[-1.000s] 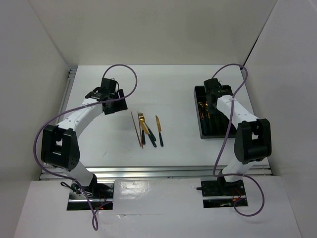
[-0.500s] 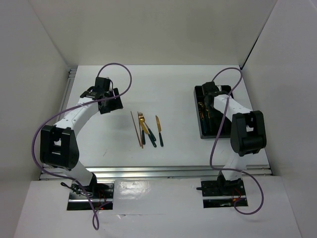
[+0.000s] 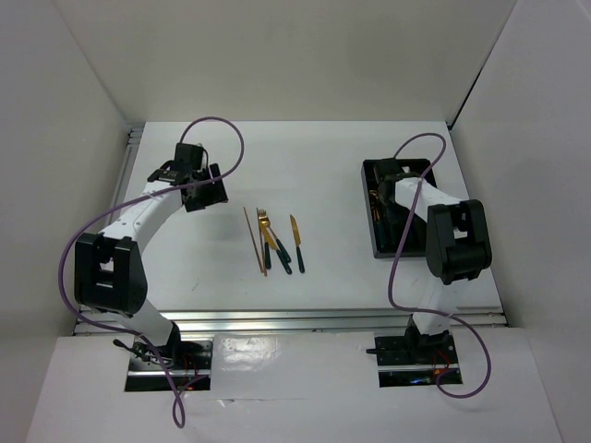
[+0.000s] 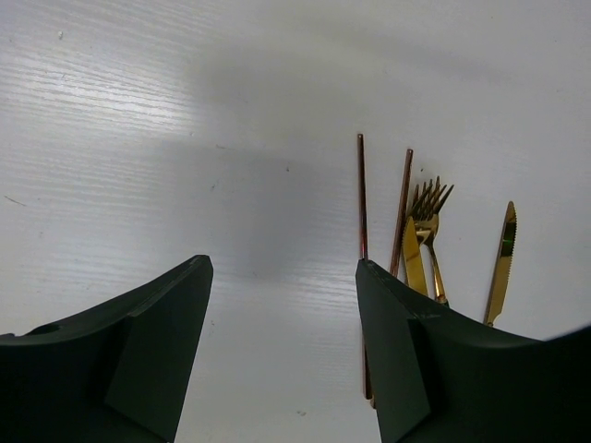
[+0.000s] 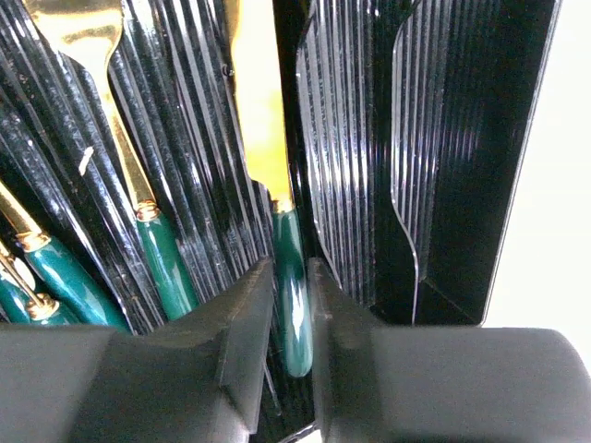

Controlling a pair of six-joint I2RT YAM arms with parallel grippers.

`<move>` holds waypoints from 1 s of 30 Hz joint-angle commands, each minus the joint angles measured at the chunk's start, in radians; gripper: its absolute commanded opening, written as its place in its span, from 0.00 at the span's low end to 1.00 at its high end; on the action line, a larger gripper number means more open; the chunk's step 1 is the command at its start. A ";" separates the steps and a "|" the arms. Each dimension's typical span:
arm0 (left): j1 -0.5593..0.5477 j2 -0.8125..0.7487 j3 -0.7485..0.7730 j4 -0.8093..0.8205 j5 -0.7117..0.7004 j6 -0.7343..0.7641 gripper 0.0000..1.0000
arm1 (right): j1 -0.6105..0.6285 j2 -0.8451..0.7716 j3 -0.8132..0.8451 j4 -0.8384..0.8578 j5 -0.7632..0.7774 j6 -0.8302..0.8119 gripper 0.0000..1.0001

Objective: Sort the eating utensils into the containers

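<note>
Knife (image 5: 255, 101) in the tray (image 5: 443, 185) at the right edge of the surface (image 3: 323, 157), being released by my right end effector (image 5: 288, 281); left end effector (image 4: 282, 272) open.

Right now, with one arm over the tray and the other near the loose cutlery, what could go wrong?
1. The right gripper is letting go of a green-handled utensil right beside a divider of the tray; released there, it may rest on the divider or join the stored fork next to it.
2. The chopsticks and loose fork on the table lie tightly together, so the open left gripper might catch two or scatter them.
</note>
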 commanded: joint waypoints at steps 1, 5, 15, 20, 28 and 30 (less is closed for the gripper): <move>0.006 -0.004 0.007 0.033 0.023 0.011 0.77 | -0.006 -0.013 0.028 -0.003 0.042 0.023 0.33; 0.006 0.005 0.016 0.033 0.044 0.020 0.77 | -0.006 -0.079 0.039 -0.006 0.013 0.023 0.55; 0.006 0.005 0.093 0.004 0.157 0.074 0.82 | 0.050 -0.301 0.113 0.137 -0.312 0.052 0.61; 0.006 0.014 0.124 -0.014 0.225 0.102 0.84 | 0.217 -0.326 0.053 0.230 -0.478 0.135 0.64; 0.006 0.051 0.171 -0.028 0.259 0.114 0.84 | 0.447 -0.121 0.084 0.149 -0.449 0.293 0.51; 0.006 0.051 0.139 -0.016 0.250 0.114 0.84 | 0.504 -0.099 0.084 0.129 -0.430 0.311 0.47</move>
